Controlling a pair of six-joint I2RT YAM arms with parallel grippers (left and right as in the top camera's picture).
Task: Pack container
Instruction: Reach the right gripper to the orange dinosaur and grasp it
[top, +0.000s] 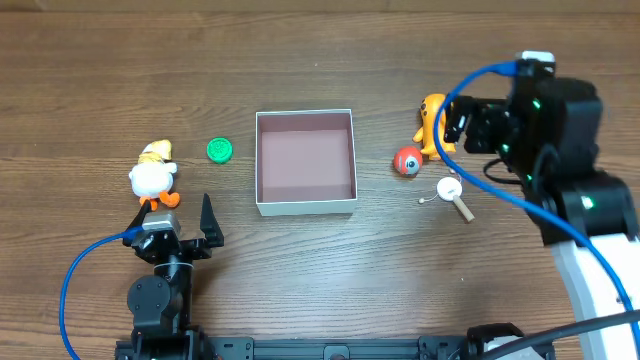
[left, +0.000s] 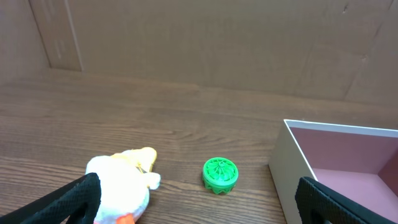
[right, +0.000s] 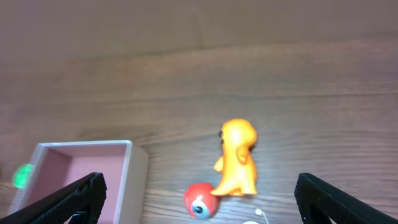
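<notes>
Container (top: 306, 207) sits mid-bench, square to the camera, white walls, pink-brown floor showing. Bench (top: 330, 60) is dark wood grain.

Left end effector (top: 176, 212) is low at the near-left, jaws spread wide and gripping nothing. In the left wrist view both fingers sit at the bottom corners of the frame. White duck toy (top: 153, 178) lies just ahead of it, with its orange feet close to the left finger. Green ribbed cap (top: 220, 150) rests between the duck and the container's left wall, apart from both.

Right end effector (top: 458, 122) is at the far right, jaws also wide, holding nothing. It hovers next to the orange figure (top: 432, 122), which lies on its side. Red eyeball toy (top: 406, 161) is just beside the figure's base, near the container's right wall and not touching it. White round piece on a wooden stick (top: 452, 192) lies nearer the front; possibly a small mallet, too small to tell.
</notes>
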